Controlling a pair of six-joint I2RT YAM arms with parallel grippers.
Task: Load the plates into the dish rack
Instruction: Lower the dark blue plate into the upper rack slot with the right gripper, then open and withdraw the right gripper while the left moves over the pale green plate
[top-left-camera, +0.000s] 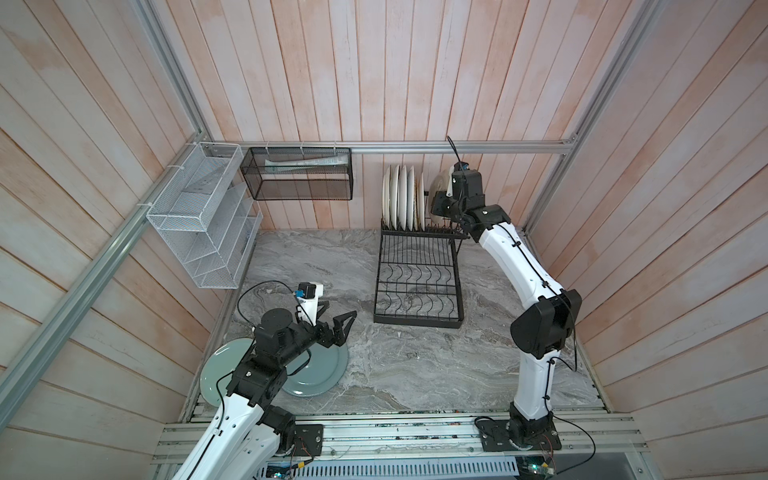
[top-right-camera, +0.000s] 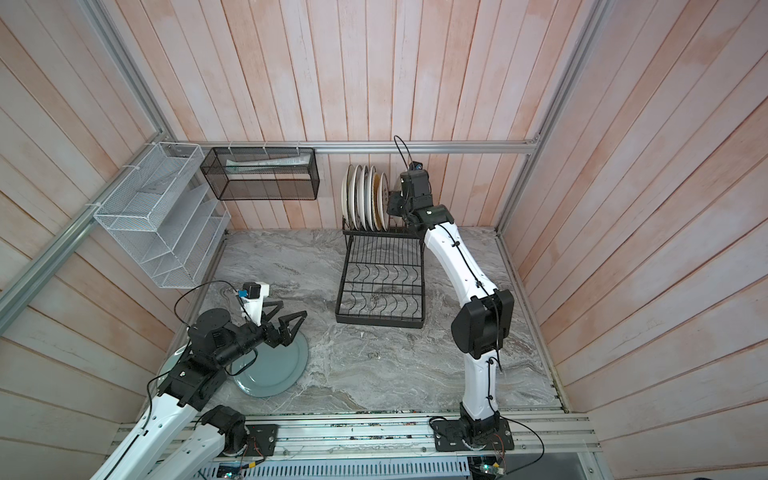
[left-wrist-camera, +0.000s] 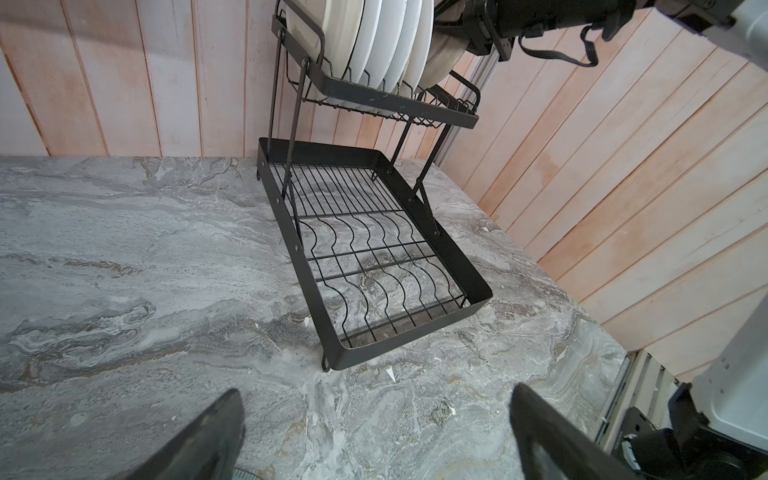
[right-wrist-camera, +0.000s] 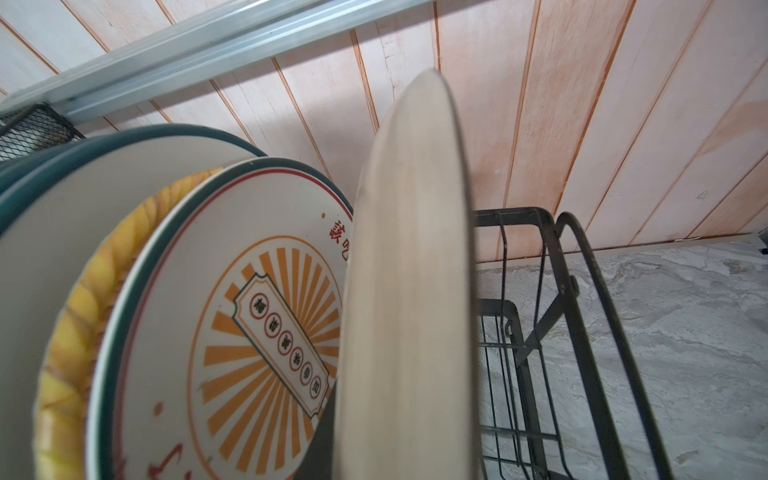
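Five or so plates (top-left-camera: 402, 197) stand on edge in the upper tier of the rack (top-left-camera: 415, 322), each kept upright by the slot wires. The right end effector (top-left-camera: 442, 204) is narrowed onto the rim of a cream plate (right-wrist-camera: 407, 311) and holds it edge-on at the right end of that row, just beside the sunburst plate (right-wrist-camera: 257, 332). That is likely so it can drop straight into the next free slot without knocking its neighbour. Whether its lower edge already sits in the wires is hidden.

The left end effector (top-left-camera: 340, 311) is spread wide and holds nothing. It hangs over the tabletop (top-left-camera: 415, 374) near the grey-blue plate (top-left-camera: 328, 370) and the green plate (top-left-camera: 216, 370), which lie flat at the front left, probably next to load. The lower tier holds nothing.
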